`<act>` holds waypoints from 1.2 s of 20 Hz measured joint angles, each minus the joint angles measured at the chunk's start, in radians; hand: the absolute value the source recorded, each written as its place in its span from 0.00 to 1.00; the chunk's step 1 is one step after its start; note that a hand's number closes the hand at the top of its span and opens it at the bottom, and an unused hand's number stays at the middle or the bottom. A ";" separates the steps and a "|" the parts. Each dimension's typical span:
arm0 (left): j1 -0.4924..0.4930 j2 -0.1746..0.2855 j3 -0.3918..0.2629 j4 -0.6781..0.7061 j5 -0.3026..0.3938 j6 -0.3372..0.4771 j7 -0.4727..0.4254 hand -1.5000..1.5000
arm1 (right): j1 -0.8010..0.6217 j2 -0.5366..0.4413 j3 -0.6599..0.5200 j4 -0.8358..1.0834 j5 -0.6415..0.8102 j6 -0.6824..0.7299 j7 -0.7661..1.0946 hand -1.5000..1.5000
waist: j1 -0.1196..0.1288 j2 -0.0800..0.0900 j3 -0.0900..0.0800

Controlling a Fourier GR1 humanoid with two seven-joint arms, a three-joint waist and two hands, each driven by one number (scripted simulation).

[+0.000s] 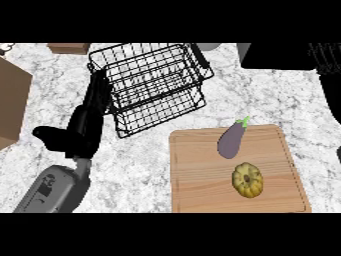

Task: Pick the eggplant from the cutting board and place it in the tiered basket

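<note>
The eggplant point(231, 140) is dark purple with a green stem. It lies on its side on the far half of the board, stem end pointing toward the far edge. The board point(199, 172) is pale wood, rectangular with rounded corners, flat on the desk point(136, 165). The basket point(149, 85), black wire in two tiers, stands on the desk near the board's far left corner.

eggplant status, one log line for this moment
eggplant: on cutting board, not held | left hand: open, beside tiered basket | phase: pick not yet begun
</note>
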 measured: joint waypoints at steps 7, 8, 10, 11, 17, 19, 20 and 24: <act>0.091 0.019 -0.029 -0.107 0.054 -0.074 -0.056 0.50 | 0.107 0.112 -0.028 0.319 -0.009 -0.216 0.297 0.00 | 0.026 0.044 0.008; 0.099 0.032 -0.021 -0.115 0.059 -0.082 -0.061 0.50 | 0.126 0.128 -0.033 0.367 -0.009 -0.254 0.347 0.00 | 0.027 0.051 0.010; 0.118 0.078 -0.019 -0.127 0.043 -0.105 -0.069 0.50 | 0.142 0.193 -0.052 0.448 -0.021 -0.353 0.426 0.00 | 0.034 0.050 0.017; 0.123 0.100 -0.024 -0.131 0.034 -0.122 -0.069 0.50 | 0.130 0.222 -0.061 0.484 -0.017 -0.410 0.460 0.00 | 0.039 0.046 0.020; 0.121 0.145 -0.057 -0.106 0.007 -0.186 -0.069 0.50 | -0.088 0.270 -0.008 0.686 0.119 -0.650 0.681 0.00 | 0.048 0.015 0.021; 0.123 0.150 -0.063 -0.101 0.002 -0.202 -0.080 0.50 | -0.172 0.237 0.028 0.760 0.157 -0.628 0.780 0.00 | 0.049 0.012 0.022; 0.124 0.155 -0.065 -0.101 -0.001 -0.206 -0.077 0.50 | -0.209 0.216 0.049 0.792 0.172 -0.595 0.834 0.00 | 0.049 0.010 0.022; 0.130 0.159 -0.074 -0.105 0.001 -0.222 -0.076 0.50 | -0.322 0.152 0.146 0.894 0.204 -0.391 1.020 0.00 | 0.058 0.011 0.021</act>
